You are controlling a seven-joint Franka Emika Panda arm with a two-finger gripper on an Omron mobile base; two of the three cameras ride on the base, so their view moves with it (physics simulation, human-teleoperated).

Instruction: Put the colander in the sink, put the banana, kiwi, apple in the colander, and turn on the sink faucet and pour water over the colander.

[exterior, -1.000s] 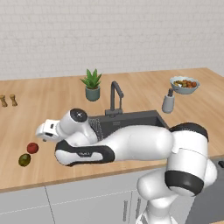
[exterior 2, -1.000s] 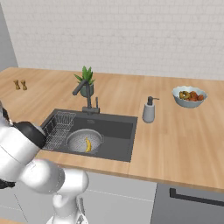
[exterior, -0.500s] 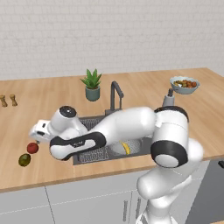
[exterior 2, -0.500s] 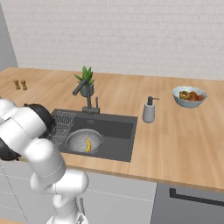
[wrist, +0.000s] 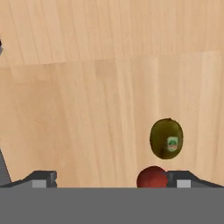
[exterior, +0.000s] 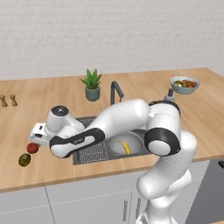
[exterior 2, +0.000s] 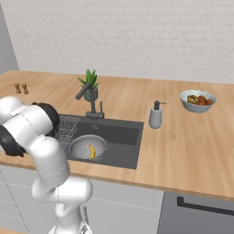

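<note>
The pincer [wrist: 111, 180] is wide open and holds nothing, low over the wooden tabletop [exterior: 39, 98] to the left of the sink [exterior 2: 119, 137]. In the hand view, the red apple [wrist: 151, 178] sits just inside its right tip, with the kiwi [wrist: 166, 138] close beside it at 1 o'clock. The banana [exterior: 124, 146] lies in the colander [exterior 2: 82, 147] inside the sink, and the faucet [exterior: 115, 91] stands at the sink's 12 o'clock edge.

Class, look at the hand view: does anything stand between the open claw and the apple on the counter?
Nothing visible does. The claw is open above bare wood, and the apple sits just inside one fingertip, with the kiwi just beyond it.
</note>
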